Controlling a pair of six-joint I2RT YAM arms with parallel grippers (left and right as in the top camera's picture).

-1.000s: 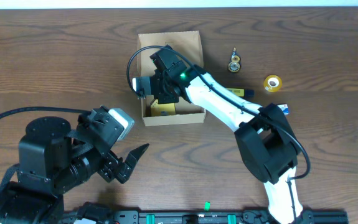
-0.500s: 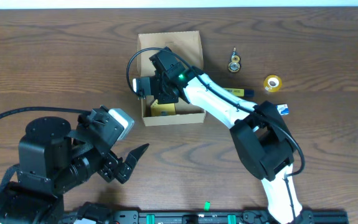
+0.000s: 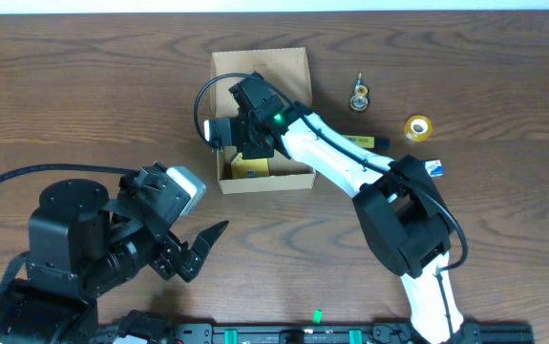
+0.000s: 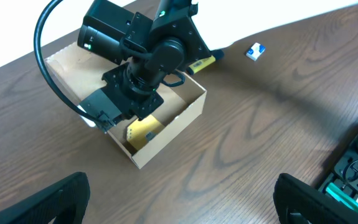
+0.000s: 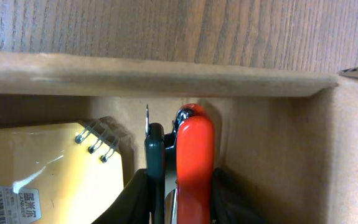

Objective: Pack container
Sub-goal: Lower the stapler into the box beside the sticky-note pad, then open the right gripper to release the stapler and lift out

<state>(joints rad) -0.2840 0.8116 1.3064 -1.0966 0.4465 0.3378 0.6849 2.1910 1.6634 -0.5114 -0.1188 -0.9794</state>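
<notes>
Right end effector (image 5: pixel 180 186) narrow, pinching red-handled tool (image 5: pixel 194 149) at container (image 5: pixel 135 74) wall; left end effector (image 4: pixel 182 199) wide.

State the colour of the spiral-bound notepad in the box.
Yellow spiral-bound notepad; right wrist view.

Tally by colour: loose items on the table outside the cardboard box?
Yellow: 2 (tape roll, marker)
Brass-coloured: 1 (small metal piece)
Blue and white: 1 (small block)
Total outside the cardboard box: 4
</notes>
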